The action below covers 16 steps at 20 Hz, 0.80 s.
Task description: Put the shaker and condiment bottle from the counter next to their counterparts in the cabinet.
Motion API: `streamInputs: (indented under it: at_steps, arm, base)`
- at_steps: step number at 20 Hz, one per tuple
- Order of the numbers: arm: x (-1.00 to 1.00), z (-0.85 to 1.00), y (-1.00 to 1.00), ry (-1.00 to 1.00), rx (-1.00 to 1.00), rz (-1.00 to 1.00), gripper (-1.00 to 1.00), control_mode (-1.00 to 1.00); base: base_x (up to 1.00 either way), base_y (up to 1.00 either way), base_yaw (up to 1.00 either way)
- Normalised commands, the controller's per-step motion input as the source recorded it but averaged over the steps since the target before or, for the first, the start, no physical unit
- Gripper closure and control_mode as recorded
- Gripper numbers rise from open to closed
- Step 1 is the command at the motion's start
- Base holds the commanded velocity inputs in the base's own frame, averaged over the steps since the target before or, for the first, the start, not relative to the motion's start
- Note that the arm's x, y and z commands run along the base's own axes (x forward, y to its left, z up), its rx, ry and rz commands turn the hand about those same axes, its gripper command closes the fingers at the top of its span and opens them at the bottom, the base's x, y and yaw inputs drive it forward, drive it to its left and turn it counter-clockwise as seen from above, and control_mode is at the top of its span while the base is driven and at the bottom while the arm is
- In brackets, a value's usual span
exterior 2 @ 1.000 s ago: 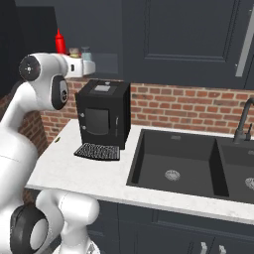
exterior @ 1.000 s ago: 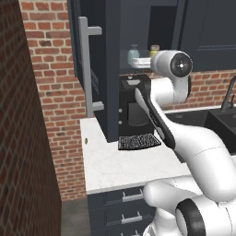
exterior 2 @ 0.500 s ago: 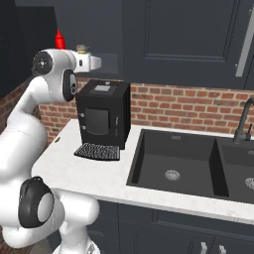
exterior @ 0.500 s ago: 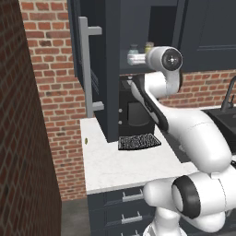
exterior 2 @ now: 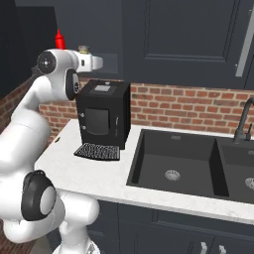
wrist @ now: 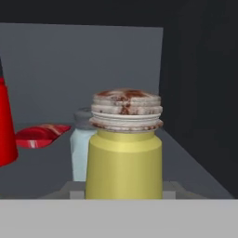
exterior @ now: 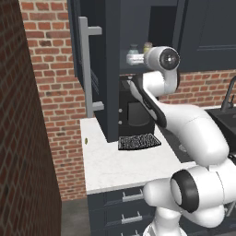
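Hand view, left to right: one red bottle (wrist: 5,125) at 9 o'clock, a red packet (wrist: 39,135), one pale blue jar (wrist: 82,144), then one yellow shaker (wrist: 124,153) dead center inside the cabinet (wrist: 195,93). The gripper (exterior 2: 96,62) is clamped on the shaker, fingers barely apart.

Shaker in front of the pale jar inside the cabinet

The yellow-olive shaker (wrist: 124,158) with its brownish ridged cap stands close to the camera, upright. Just behind it on the left is the pale blue-grey jar (wrist: 82,144), partly hidden. At the left edge is a red bottle (wrist: 5,128), and beside it a flat red packet (wrist: 41,135) lies on the grey shelf (wrist: 190,162).
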Motion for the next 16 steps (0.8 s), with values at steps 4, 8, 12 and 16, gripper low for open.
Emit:
streamInputs:
  at_steps: [4,8,12,16]
  arm:
    - [0.27,-0.18,0.0,0.0,0.0,0.0,1.0,-1.0]
    - [0.33,-0.06,0.0,0.0,0.0,0.0,1.0,-1.0]
    - [0.32,0.0,0.0,0.0,0.0,0.0,1.0,-1.0]
    - [0.26,0.0,0.0,0.0,0.0,0.0,1.0,-1.0]
  base:
    - [0.0,0.0,0.0]
    - [0.0,0.0,0.0]
    - [0.0,0.0,0.0]
    - [0.0,0.0,0.0]
